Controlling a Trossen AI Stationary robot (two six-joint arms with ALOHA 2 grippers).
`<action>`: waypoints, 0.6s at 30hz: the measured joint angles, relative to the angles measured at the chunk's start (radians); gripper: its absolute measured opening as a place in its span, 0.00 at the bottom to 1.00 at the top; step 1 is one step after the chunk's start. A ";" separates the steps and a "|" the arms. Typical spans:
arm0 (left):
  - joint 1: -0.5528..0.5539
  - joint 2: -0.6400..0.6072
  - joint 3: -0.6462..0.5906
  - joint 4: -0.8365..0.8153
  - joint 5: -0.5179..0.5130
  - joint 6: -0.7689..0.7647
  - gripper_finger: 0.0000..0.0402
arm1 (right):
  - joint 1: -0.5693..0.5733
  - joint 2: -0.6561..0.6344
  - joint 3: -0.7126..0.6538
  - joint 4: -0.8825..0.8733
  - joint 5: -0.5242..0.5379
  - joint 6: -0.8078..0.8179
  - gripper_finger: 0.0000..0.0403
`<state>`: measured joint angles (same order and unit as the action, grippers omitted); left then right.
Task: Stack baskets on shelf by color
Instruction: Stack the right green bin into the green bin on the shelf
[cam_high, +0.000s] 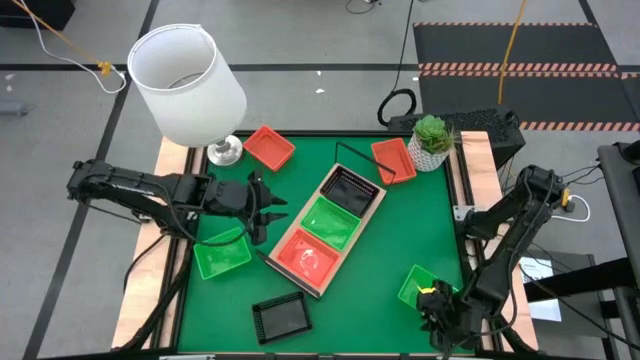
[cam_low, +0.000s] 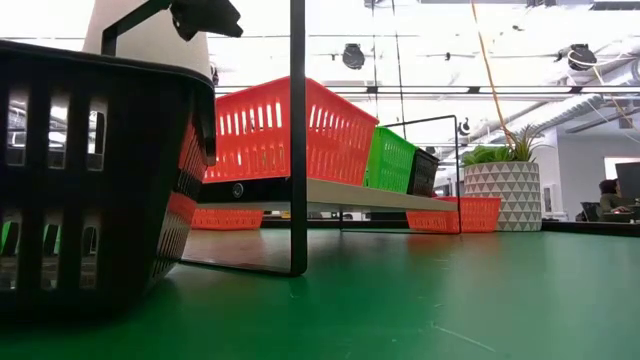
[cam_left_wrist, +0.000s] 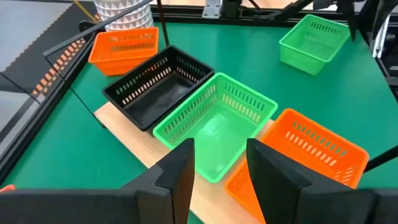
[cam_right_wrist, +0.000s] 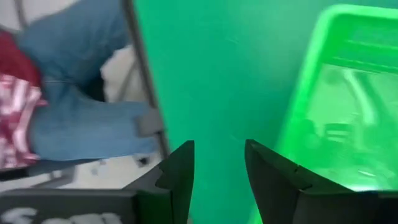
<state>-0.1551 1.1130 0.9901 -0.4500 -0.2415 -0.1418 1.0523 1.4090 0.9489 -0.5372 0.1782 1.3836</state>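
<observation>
The shelf (cam_high: 375, 207) lies diagonally on the green mat (cam_high: 400, 250), in the middle of the table; three baskets sit on it in a row, a black basket (cam_high: 349, 189) at the far end, a green basket (cam_high: 328, 223) in the middle and an orange basket (cam_high: 304, 257) at the near end, each touching the next. Five more baskets lie off the shelf: an orange one (cam_high: 268, 147) by the foot of the white lamp (cam_high: 187, 84), another orange one (cam_high: 393, 160) just beside the potted plant (cam_high: 432, 141), a green one (cam_high: 222, 255) near the left edge, a green one (cam_high: 417, 285) near the right edge, and a black one (cam_high: 280, 317) at the near edge; in the low view that black one (cam_low: 90, 180) fills the left side, close to the camera.

The left gripper (cam_high: 268, 210) hovers between the left-hand green basket and the shelf, pointing at the shelf; its fingers (cam_left_wrist: 177, 174) stand a modest way apart and hold nothing; beyond them its wrist view shows the three baskets on the shelf.

The right gripper (cam_high: 437, 301) is at the near right corner, just beside the right-hand green basket; its fingers (cam_right_wrist: 177, 171) stand apart over bare mat with nothing between them, and the basket's rim (cam_right_wrist: 311, 93) lies beside them. Past the table edge that wrist view shows a person's legs in blue jeans (cam_right_wrist: 81, 118).
</observation>
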 joint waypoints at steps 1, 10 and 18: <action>-0.008 0.006 0.000 0.003 -0.013 -0.004 0.37 | 0.004 0.000 0.000 -0.024 -0.001 0.000 0.34; -0.038 0.094 -0.001 0.042 -0.048 0.000 0.37 | 0.032 -0.001 0.000 -0.199 -0.003 0.043 0.34; -0.035 0.169 -0.001 0.035 -0.048 0.038 0.37 | 0.032 -0.001 0.000 -0.170 -0.073 0.044 0.24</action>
<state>-0.1902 1.2822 0.9894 -0.4147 -0.2893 -0.1037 1.0842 1.4082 0.9485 -0.7074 0.1048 1.4275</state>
